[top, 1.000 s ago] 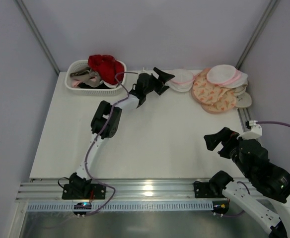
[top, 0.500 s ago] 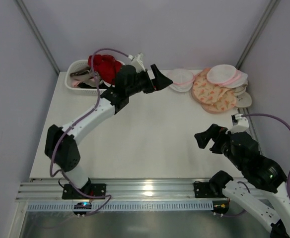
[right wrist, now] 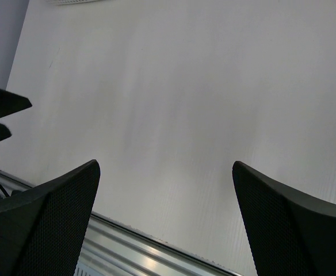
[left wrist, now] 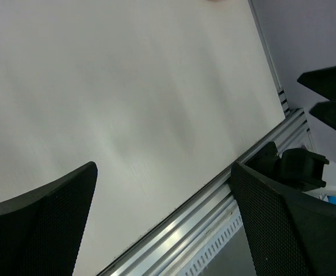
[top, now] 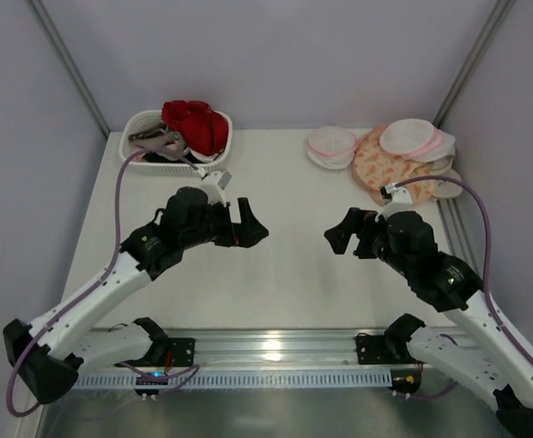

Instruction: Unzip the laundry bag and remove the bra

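Laundry bags [top: 403,164] lie piled at the desk's [top: 285,274] far corner; both arms hover mid-desk, fingers spread, holding nothing.

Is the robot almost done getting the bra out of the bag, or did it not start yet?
Hard to say. Both grippers, the left gripper and the right gripper, are open, hold nothing and hover over bare table. A pile of round laundry bags sits at the far right, and a basket of clothes at the far left. No bag is being unzipped now.
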Robot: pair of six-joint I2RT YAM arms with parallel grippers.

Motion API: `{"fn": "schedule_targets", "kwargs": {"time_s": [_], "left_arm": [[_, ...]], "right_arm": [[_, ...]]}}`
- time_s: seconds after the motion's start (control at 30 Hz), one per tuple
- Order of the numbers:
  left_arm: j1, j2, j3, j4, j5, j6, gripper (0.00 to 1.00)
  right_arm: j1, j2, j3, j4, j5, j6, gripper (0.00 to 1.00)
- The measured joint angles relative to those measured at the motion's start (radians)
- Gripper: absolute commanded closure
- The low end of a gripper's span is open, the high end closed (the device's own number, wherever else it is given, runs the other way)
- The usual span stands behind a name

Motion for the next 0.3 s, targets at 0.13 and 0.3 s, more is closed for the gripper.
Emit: {"fn": "schedule_targets", "kwargs": {"time_s": [0.13,0.3], "left_arm": [[0.0,-0.175,-0.03,-0.081,-0.024,0.01,0.01],[0.0,-0.259,-0.036,-0.151,-0.061,0.03,0.01]], "right_arm": [[0.0,0.045,0.0,0.059,-0.014,-0.018,0.0],[0.0,0.11,0.0,0.112,-0.026,-0.037,0.01]]}}
